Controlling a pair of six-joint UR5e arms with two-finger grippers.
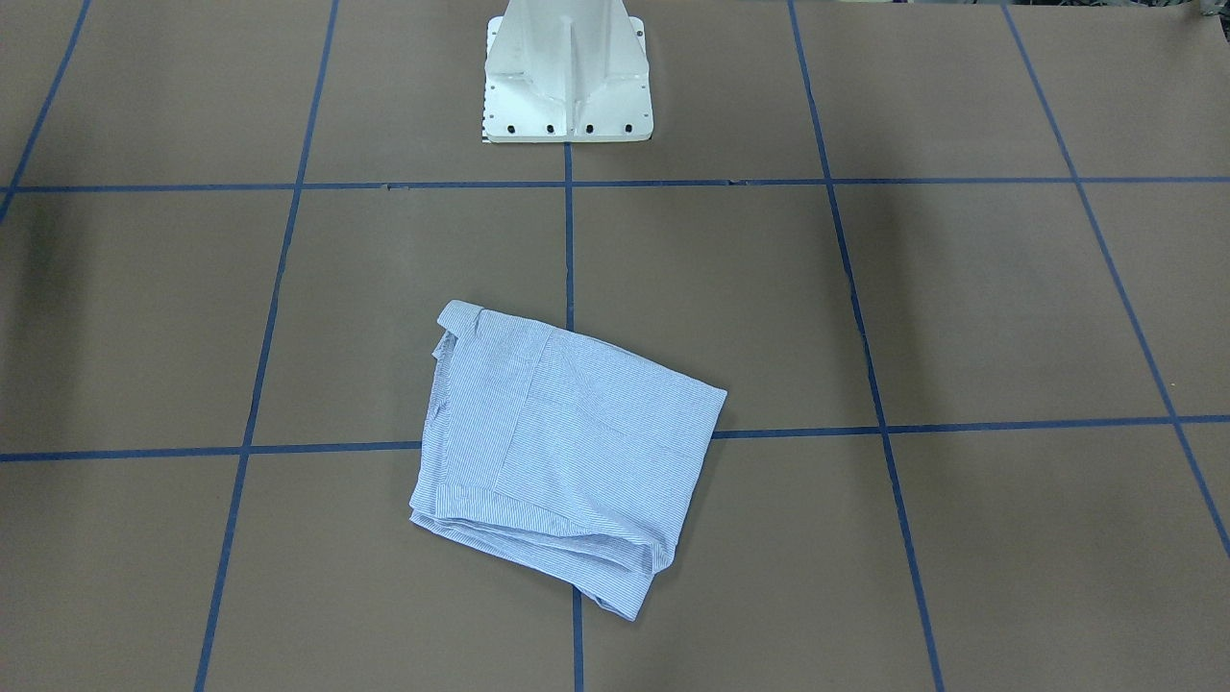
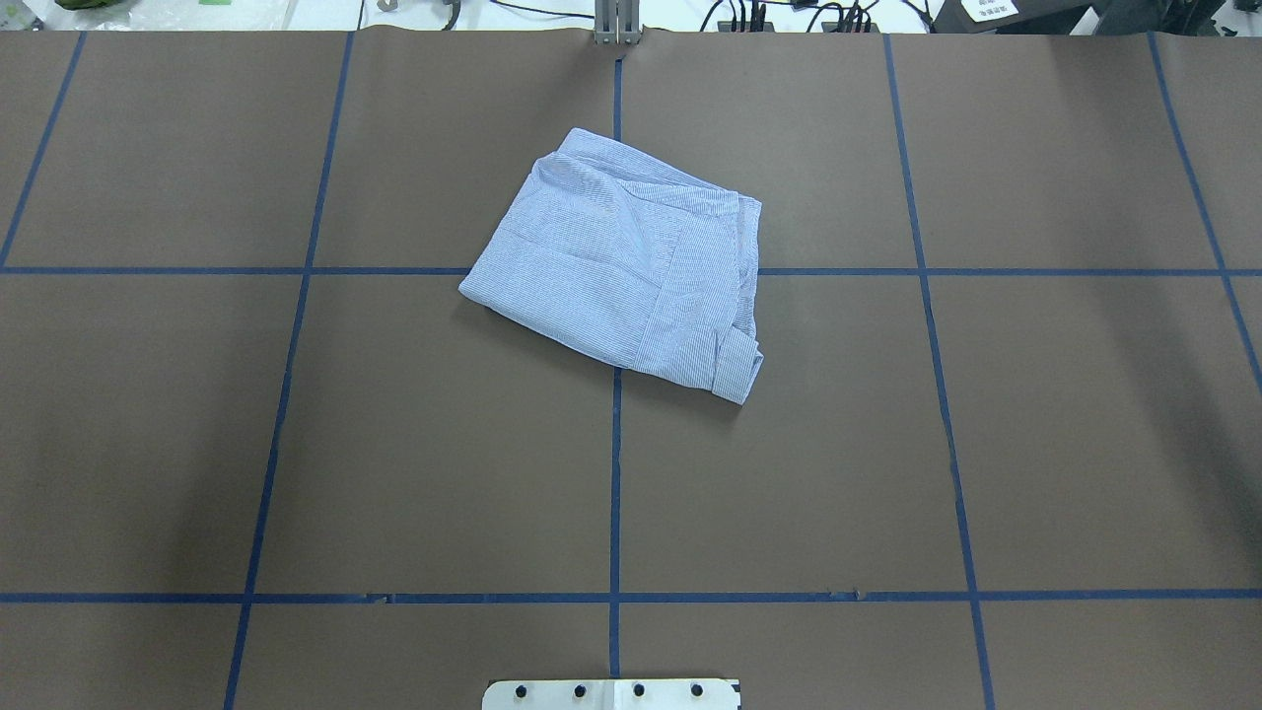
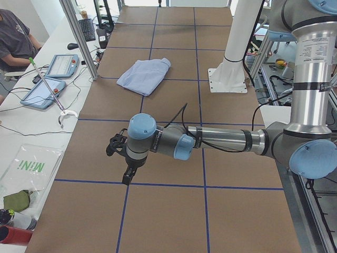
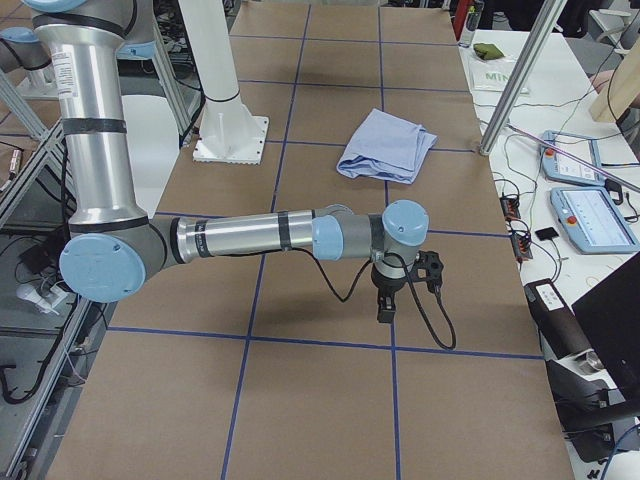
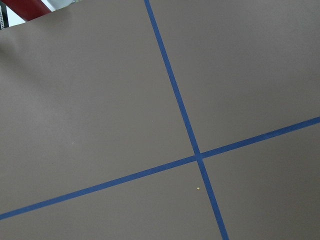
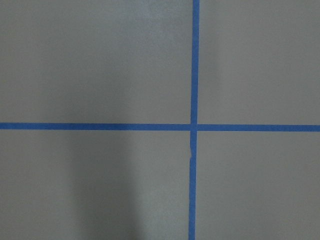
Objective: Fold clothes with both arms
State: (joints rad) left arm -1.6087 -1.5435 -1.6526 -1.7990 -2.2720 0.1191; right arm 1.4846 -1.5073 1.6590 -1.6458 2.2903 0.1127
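Note:
The light blue striped shirt [image 1: 567, 452] lies folded into a compact, slightly skewed rectangle near the table's middle, with a cuff at one corner. It also shows in the overhead view [image 2: 621, 266] and in both side views [image 3: 143, 76] [image 4: 388, 145]. No gripper touches it. My left gripper [image 3: 126, 176] hangs over bare table far from the shirt, towards the table's left end. My right gripper [image 4: 385, 310] hangs over bare table towards the right end. I cannot tell whether either is open or shut. Both wrist views show only brown table and blue tape, save for something red and a bit of white at the left one's top-left corner.
The white pedestal base [image 1: 567, 77] stands behind the shirt on the robot's side. Blue tape lines [image 2: 615, 493] grid the brown table. A side table with tablets [image 3: 52, 74] and cables, an aluminium post [image 3: 79, 37] and a seated person [image 3: 13, 39] border the far edge.

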